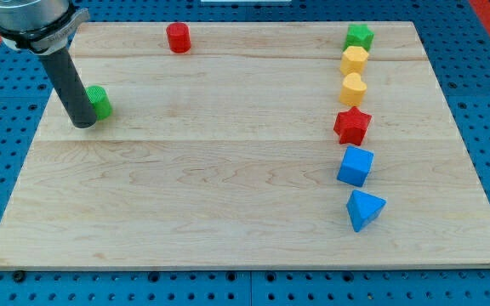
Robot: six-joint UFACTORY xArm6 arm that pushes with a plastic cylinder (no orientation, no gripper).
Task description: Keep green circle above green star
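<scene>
The green circle [99, 101] lies near the board's left edge, in the upper left part of the view. My tip [83, 123] stands right against its lower left side, and the rod hides part of the block. The green star [359, 36] sits at the board's top right, far to the right of the circle and a little higher in the view.
A red cylinder [178, 37] stands at the top, left of centre. Below the green star runs a column: a yellow hexagon [355, 59], a yellow heart [352, 88], a red star [352, 126], a blue cube [355, 166], a blue triangle [363, 209]. The wooden board [228, 187] rests on a blue pegboard.
</scene>
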